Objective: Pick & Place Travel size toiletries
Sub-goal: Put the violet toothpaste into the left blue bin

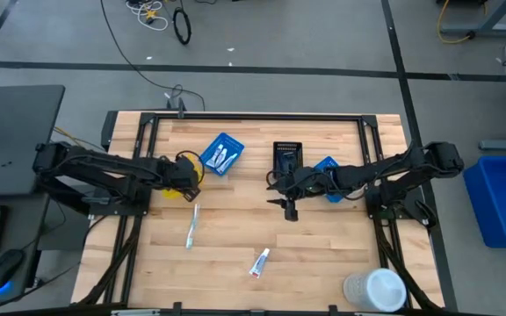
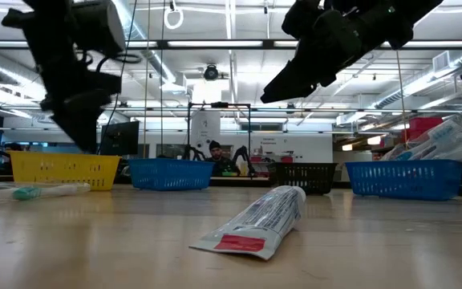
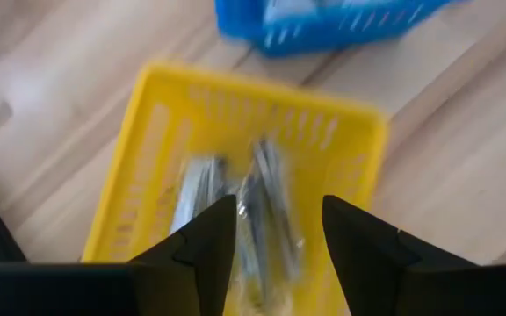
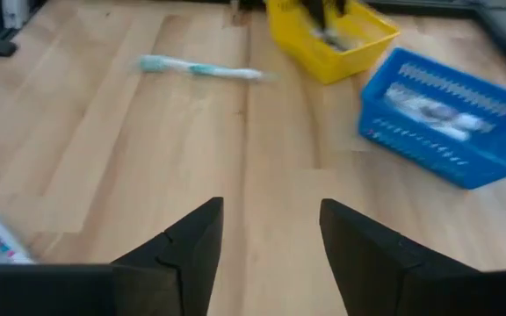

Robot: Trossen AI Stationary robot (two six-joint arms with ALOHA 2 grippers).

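The left end effector (image 1: 185,173) hangs over the yellow bin (image 3: 148,149) at the left middle of the surface (image 1: 235,237). Its fingers (image 3: 202,241) are spread apart with nothing between them. Slim wrapped items (image 3: 262,197) lie in the bin under them, too blurred to name.

The right end effector (image 1: 290,209) hangs above bare wood near the middle of the surface, just in front of the black bin (image 1: 287,156). Its fingers (image 4: 196,241) are parted and empty too.

Two toiletries lie loose on the surface. A toothbrush (image 1: 192,225) rests on the wood in front of the yellow bin, left of centre; the right wrist view shows it with a teal head (image 4: 198,69). A toothpaste tube (image 1: 260,261) with a red end lies near the front edge, well apart from both end effectors; in the low view it is closest to the camera (image 2: 255,221).

A blue bin (image 1: 222,154) sits tilted behind the middle, holding white tubes. A second blue bin (image 1: 327,167) lies under the right arm, holding clear plastic-wrapped items in the low view (image 2: 406,178). A white round container (image 1: 374,289) stands at the front right corner.
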